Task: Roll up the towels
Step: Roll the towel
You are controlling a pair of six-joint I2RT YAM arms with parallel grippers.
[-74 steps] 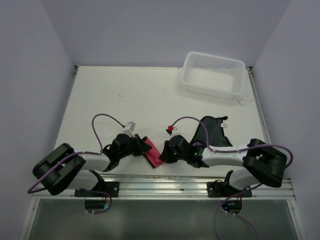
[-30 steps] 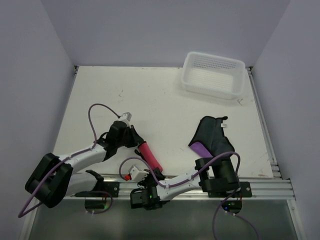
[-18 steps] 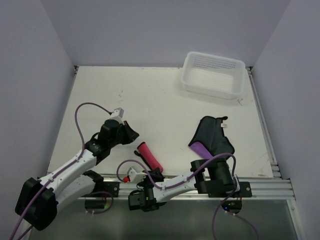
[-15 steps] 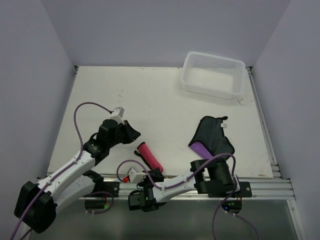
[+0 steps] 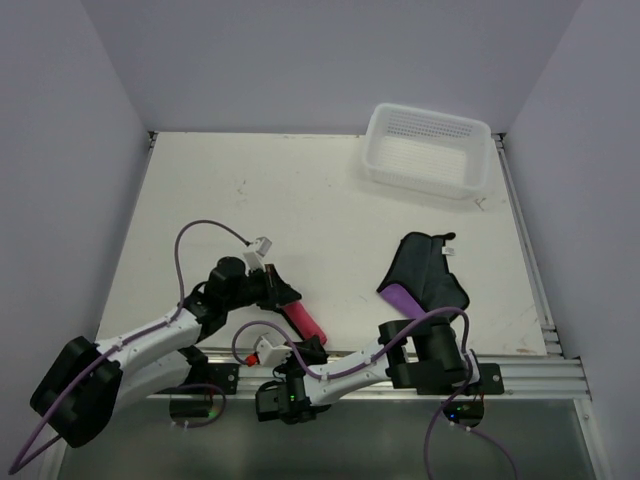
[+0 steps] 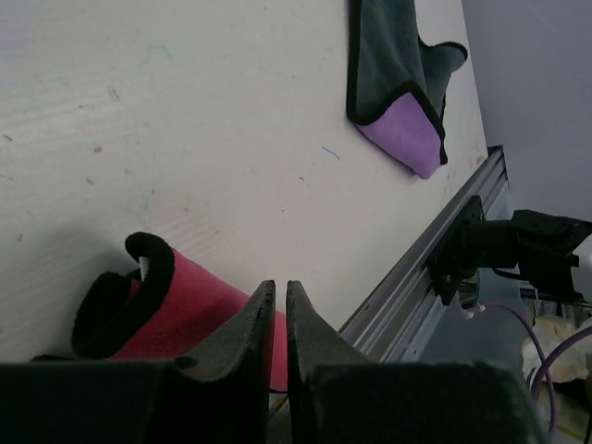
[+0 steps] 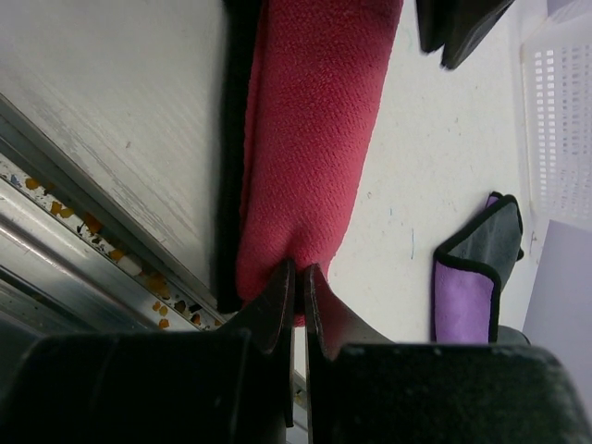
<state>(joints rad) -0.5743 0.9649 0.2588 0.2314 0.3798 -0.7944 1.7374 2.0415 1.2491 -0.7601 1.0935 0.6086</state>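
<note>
Swinging back from ten o'clock, the left end effector (image 5: pixel 285 296) had closed nearly shut against the far end of the pink roll (image 5: pixel 302 319) near the table's (image 5: pixel 300 200) six-o'clock edge, the shut right end effector (image 7: pixel 296 277) touching its near end; both should press evenly so it stays tight.

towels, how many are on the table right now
2. The red towel lies rolled near the front edge of the table, between the two arms. The purple towel lies folded, not rolled, to the right of it. The basket's visible inside holds none.
</note>
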